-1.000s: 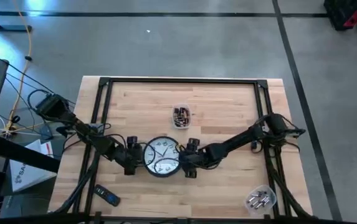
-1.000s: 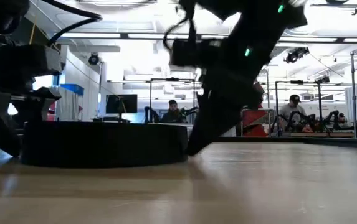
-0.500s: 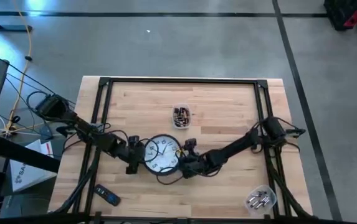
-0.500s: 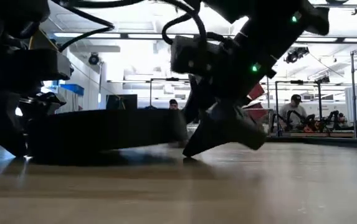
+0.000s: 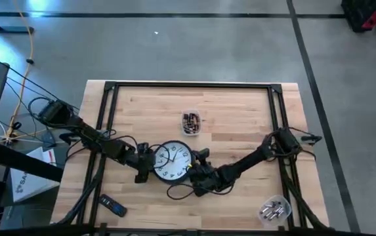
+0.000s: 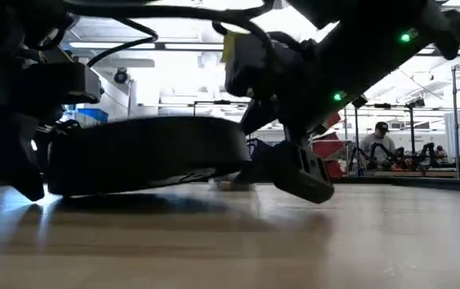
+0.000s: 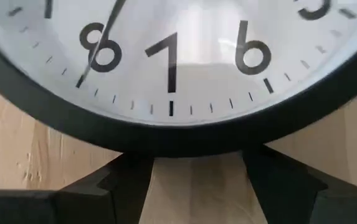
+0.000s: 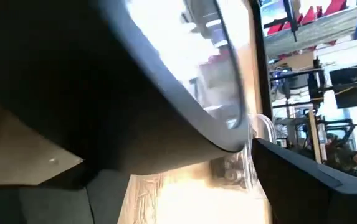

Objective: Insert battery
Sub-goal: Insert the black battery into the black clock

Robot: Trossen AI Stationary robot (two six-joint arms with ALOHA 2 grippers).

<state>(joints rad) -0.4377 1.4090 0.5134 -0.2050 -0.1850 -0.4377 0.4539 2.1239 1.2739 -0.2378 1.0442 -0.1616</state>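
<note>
A round wall clock (image 5: 170,161) with a white face and a black rim lies face up in the middle of the table. In the low view the clock (image 6: 145,156) is tilted, its right side raised and its left edge low. My left gripper (image 5: 144,165) stands open at the clock's left rim, also shown in its wrist view (image 7: 194,168). My right gripper (image 5: 195,172) is shut on the clock's near right rim. Small battery-like cylinders lie in a clear tub (image 5: 274,210); no single battery is in either gripper. My left gripper comes level from the table's left, and its two spread fingers (image 7: 125,180) butt against the black rim (image 7: 190,140) by the 7 mark. The rim runs across both finger ends. My right gripper has the clock's rim (image 8: 166,134) between its two fingers, one finger (image 8: 303,180) on the glass side, the other on the dark back. It comes from the table's near right, slanting. The clock's right side (image 6: 230,148) is held clear of the table.
A clear tub (image 5: 189,122) with dark small parts stands behind the clock. A dark remote (image 5: 113,206) lies at the near left. A black frame (image 5: 194,85) runs round the table's edges. Bare wood lies at the far left and far right.
The clock lay flat a second ago. Its right side has since risen step by step while its left edge has stayed low by my left gripper. My right gripper has gone a little toward the near edge and turned while raising the rim.
</note>
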